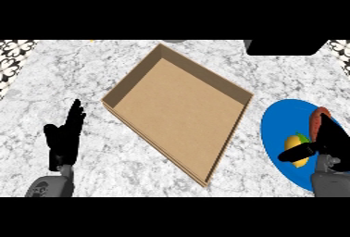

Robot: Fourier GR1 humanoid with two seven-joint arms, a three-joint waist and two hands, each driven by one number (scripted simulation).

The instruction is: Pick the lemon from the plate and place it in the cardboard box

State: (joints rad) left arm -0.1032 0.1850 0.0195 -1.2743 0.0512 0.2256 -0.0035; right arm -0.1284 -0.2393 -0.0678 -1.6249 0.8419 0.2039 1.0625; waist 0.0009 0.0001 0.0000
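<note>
A yellow lemon with a green tip lies on the blue plate at the right edge of the counter. My right hand is over the plate. Its thumb crosses over the lemon and its fingers curl beside it, hiding part of the fruit. The open cardboard box sits in the middle of the counter, turned at an angle, with nothing inside. My left hand stays at the lower left, fingers straight and pointing up, holding nothing.
A reddish-brown item lies on the plate just behind the lemon. A dark object stands at the counter's far right edge. Patterned tiles show at the far corners. Marble counter surrounds the box.
</note>
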